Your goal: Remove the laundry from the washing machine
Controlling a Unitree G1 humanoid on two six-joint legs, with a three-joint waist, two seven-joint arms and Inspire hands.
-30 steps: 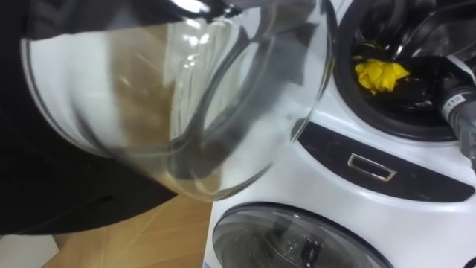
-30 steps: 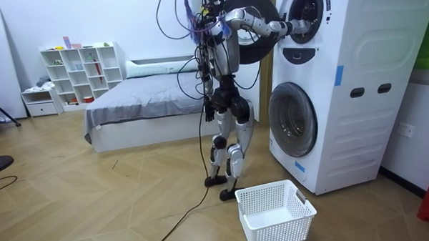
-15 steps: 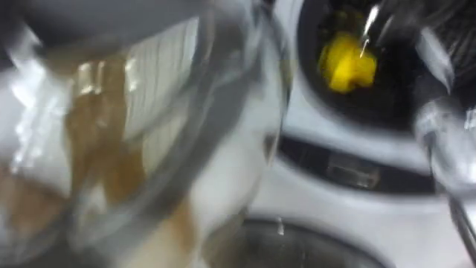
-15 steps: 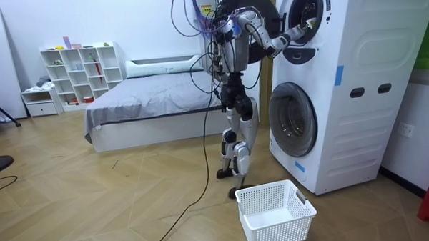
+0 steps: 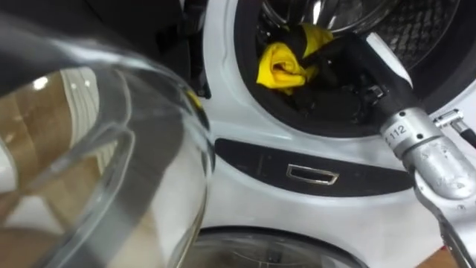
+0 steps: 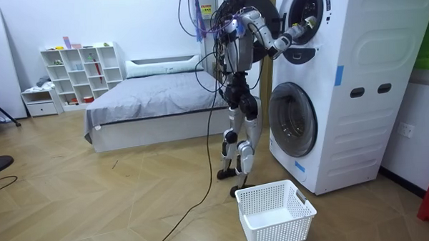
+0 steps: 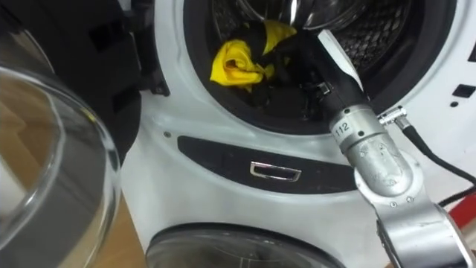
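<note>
Herringbone wood floor [image 6: 96, 203], white lattice plastic basket [image 6: 275, 213] beside the stacked white washing machines [image 6: 358, 130]. Up top, the domed glass door [image 5: 97, 149] stands open. The right hand [image 5: 321, 50] is inside the perforated steel drum [image 5: 424, 30], against the crumpled yellow cloth [image 5: 281, 65]. Its fingers are in shadow, but they are closed.

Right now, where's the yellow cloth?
In the left eye view the yellow cloth lies at the front lip of the upper drum, upper centre. The right hand reaches in just to its right, and the open glass door hangs to its left.
</note>
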